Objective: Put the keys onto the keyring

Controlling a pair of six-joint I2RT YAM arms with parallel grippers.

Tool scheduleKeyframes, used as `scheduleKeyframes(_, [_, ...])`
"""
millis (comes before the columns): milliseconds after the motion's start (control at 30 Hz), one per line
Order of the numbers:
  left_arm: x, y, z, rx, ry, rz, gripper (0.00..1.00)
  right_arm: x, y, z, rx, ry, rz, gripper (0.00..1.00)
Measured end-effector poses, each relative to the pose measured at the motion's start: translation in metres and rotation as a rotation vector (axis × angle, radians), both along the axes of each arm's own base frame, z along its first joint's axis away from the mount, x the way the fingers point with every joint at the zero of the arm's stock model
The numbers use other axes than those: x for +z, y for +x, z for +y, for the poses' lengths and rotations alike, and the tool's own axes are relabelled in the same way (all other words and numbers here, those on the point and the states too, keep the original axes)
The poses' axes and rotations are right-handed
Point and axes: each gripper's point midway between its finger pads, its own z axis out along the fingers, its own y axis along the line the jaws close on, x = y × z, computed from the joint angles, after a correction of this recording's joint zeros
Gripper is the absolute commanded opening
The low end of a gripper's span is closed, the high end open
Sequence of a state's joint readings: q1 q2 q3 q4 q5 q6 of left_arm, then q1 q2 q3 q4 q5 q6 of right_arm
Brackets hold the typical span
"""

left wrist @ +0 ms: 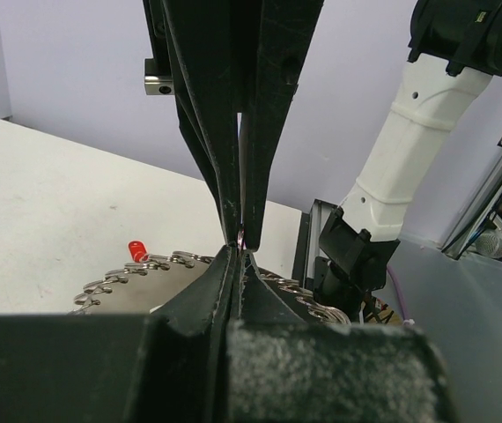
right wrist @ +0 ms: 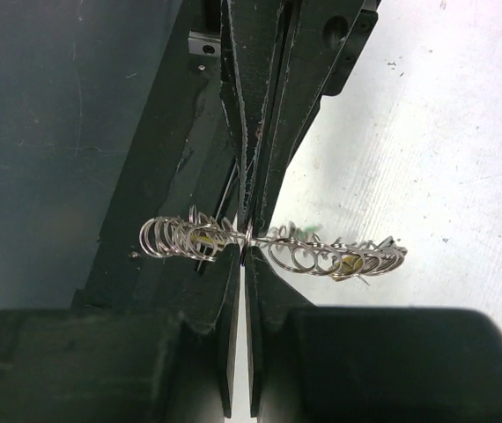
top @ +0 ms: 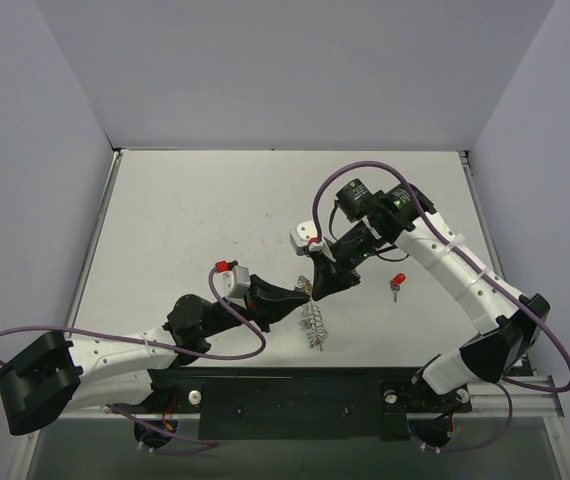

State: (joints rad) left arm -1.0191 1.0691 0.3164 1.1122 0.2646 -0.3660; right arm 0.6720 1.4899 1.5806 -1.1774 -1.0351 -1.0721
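Top view, grippers: I see the left gripper (top: 300, 296) and right gripper (top: 317, 282) tip to tip, a little nearer the desk's near edge than its middle.
Top view, keyring: the keyring (top: 314, 326) trails from that meeting point toward the near edge of the desk (top: 195, 220).
Top view, loose key: a red key (top: 397, 285) lies alone on the desk, off toward the right edge and apart from both grippers.
Left wrist, jaws: my left fingers are pressed together at the tips, with the right gripper's closed fingers coming down onto the same spot.
Left wrist, keyring: coils spread to both sides just behind the tips; the red key's head shows beyond them.
Right wrist, jaws: both pairs are clamped on one thin loop of the keyring (right wrist: 321, 256), mine from below, the left's from above.
Right wrist, coil: it stretches sideways either side of the pinch. A green bit (right wrist: 308, 231) and a yellow bit (right wrist: 353, 263) sit among the loops; I cannot tell what they are.
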Motion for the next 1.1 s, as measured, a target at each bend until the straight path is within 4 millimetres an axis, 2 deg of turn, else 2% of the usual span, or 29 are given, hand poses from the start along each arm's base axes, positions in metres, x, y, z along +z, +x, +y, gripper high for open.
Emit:
scheduleKeyframes(200, [-0.003,0.001,0.002,0.008,-0.002,0.011,0.0,-0.002,0.001,0.001,-0.046,-0.041,0.021,0.0])
scheduleKeyframes(267, [-0.004,0.002,0.002,0.016,-0.004,0.019,0.17,-0.003,0.003,0.001,-0.065,-0.057,0.025,0.0])
scheduleKeyframes(300, [-0.004,0.003,0.003,0.022,-0.006,0.024,0.36,-0.003,0.005,0.001,-0.075,-0.067,0.025,0.0])
scheduleKeyframes(367, [-0.005,0.004,0.005,0.033,-0.007,0.03,0.5,-0.004,0.007,0.001,-0.087,-0.091,0.02,0.0])
scheduleKeyframes(533, [0.003,0.005,0.018,0.079,-0.005,0.036,0.54,-0.011,0.014,-0.012,-0.118,-0.206,0.006,0.0])
scheduleKeyframes(733, [0.005,0.006,0.031,0.127,0.079,-0.02,0.54,-0.011,0.029,-0.023,-0.137,-0.305,-0.08,0.0])
scheduleKeyframes(867, [-0.003,0.013,0.021,0.137,0.178,-0.053,0.54,-0.013,0.039,-0.021,-0.139,-0.344,-0.128,0.0])
scheduleKeyframes(1100, [-0.039,0.027,-0.005,0.141,0.329,-0.092,0.49,-0.025,0.042,-0.022,-0.145,-0.417,-0.132,0.0])
